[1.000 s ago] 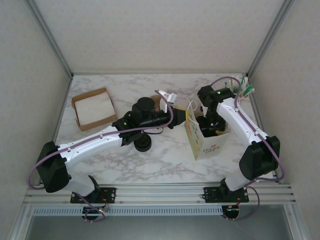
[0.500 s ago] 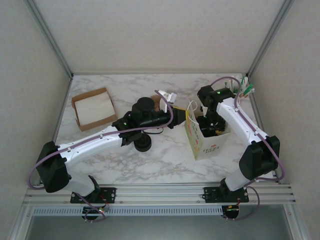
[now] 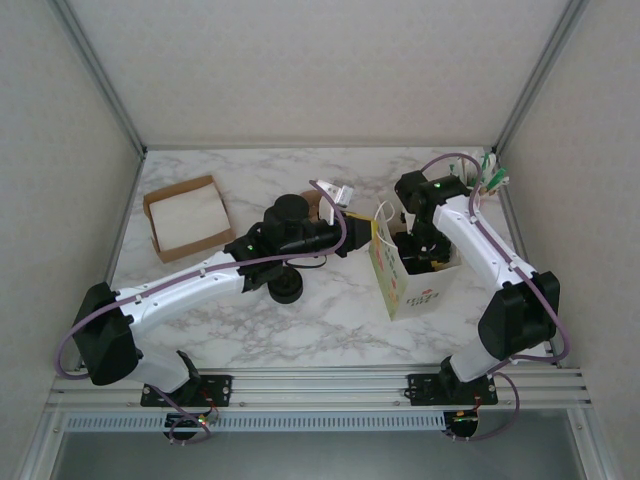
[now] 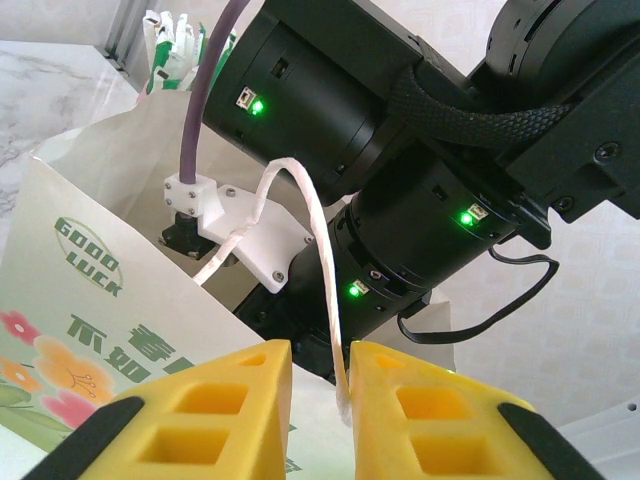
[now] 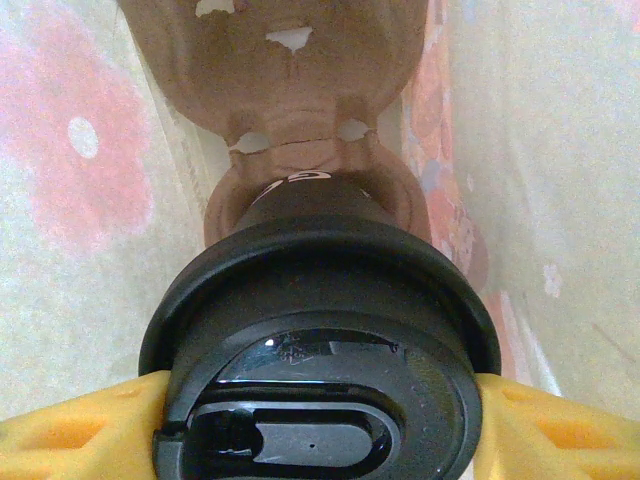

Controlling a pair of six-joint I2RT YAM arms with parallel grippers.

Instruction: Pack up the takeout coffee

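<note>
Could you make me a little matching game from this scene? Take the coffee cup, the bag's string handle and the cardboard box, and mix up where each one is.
Things:
1. coffee cup
2. string handle
3. cardboard box

Places:
a. far left of the table
b. threaded through the left claw
c. inside the paper bag, gripped by the right claw

Pairs: 1-c, 2-b, 3-a

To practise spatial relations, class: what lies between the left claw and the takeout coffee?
The paper bag's printed wall, shown in the left wrist view; the takeout coffee is inside, the left claw outside.
</note>
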